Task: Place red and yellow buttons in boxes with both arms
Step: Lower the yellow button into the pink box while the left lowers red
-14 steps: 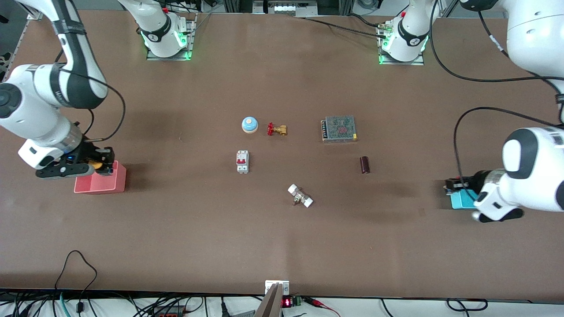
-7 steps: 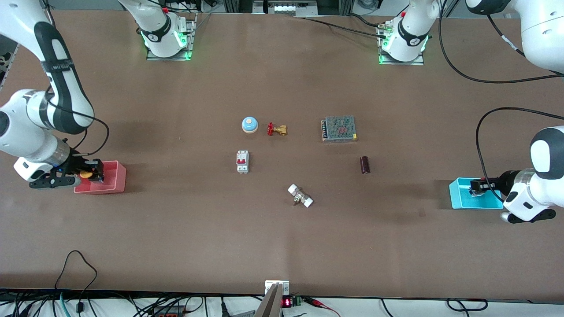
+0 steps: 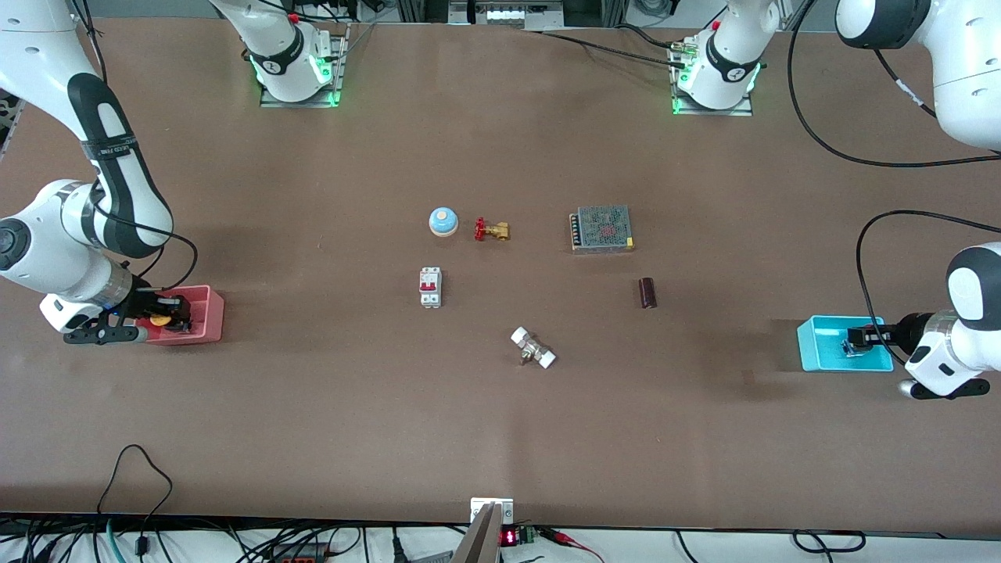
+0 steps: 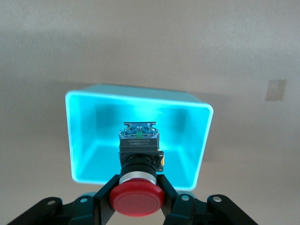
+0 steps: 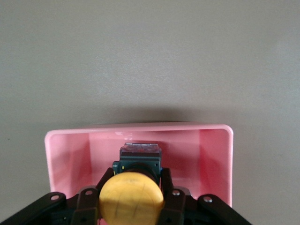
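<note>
My right gripper (image 3: 174, 317) is shut on the yellow button (image 3: 161, 319), holding it inside the pink-red box (image 3: 205, 324) at the right arm's end of the table. In the right wrist view the yellow cap (image 5: 131, 198) sits between my fingers with its black base low in the box (image 5: 70, 154). My left gripper (image 3: 854, 342) is shut on the red button (image 4: 137, 198), holding it above the cyan box (image 3: 817, 348) at the left arm's end. In the left wrist view the button's base hangs over the cyan box (image 4: 84, 140).
In the middle of the table stand a blue domed bell (image 3: 443, 221), a brass valve with a red handle (image 3: 491, 230), a white circuit breaker (image 3: 430, 287), a metal power supply (image 3: 600, 228), a dark cylinder (image 3: 647, 292) and a white fitting (image 3: 532, 348).
Both grippers have moved down with the buttons still held. The right arm lowered into the pink-red box, the left arm over the cyan box.
</note>
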You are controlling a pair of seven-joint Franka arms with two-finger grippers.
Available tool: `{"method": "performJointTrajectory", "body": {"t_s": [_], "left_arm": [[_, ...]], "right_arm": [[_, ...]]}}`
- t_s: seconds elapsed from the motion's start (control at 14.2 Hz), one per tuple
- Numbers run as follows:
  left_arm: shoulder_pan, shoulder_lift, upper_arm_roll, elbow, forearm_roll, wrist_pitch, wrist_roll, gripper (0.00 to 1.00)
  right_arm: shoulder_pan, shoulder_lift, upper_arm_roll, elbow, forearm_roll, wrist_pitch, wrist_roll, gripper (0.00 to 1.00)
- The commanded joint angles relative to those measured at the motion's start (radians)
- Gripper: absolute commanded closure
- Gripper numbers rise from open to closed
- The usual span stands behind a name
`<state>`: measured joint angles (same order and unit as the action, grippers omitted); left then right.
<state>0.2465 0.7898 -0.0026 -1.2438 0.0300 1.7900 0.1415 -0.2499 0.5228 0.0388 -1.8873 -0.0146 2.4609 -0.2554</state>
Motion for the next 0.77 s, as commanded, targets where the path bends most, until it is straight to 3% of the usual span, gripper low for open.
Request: {"method": "performJointTrajectory", "body": {"t_s": [0.0, 0.28, 0.42, 0.49, 0.56, 0.63, 0.7], "left_arm": [[0.011, 0.04, -0.005, 0.03, 0.011, 0.029, 0.043, 0.98], [0.013, 0.068, -0.007, 0.021, 0.002, 0.074, 0.041, 0.97], [0.013, 0.072, -0.005, 0.018, -0.008, 0.074, 0.041, 0.91], [0.011, 0.072, -0.005, 0.018, -0.007, 0.074, 0.041, 0.79], [0.013, 0.068, -0.005, 0.02, 0.002, 0.074, 0.043, 0.49], [0.011, 0.063, -0.007, 0.021, -0.001, 0.074, 0.041, 0.16], [0.01, 0.057, -0.007, 0.024, -0.001, 0.068, 0.041, 0.0]], "right_arm": [[-0.012, 0.019, 0.004, 0.017, 0.016, 0.013, -0.025, 0.96], [-0.011, 0.056, 0.004, 0.017, 0.021, 0.081, -0.024, 0.92], [-0.008, 0.056, 0.004, 0.017, 0.016, 0.081, -0.025, 0.84], [-0.009, 0.056, 0.004, 0.017, 0.013, 0.081, -0.027, 0.65], [-0.008, 0.056, 0.004, 0.017, 0.013, 0.081, -0.025, 0.6], [-0.008, 0.056, 0.004, 0.017, 0.013, 0.081, -0.025, 0.47], [-0.006, 0.056, 0.004, 0.017, 0.013, 0.079, -0.025, 0.39]]}}
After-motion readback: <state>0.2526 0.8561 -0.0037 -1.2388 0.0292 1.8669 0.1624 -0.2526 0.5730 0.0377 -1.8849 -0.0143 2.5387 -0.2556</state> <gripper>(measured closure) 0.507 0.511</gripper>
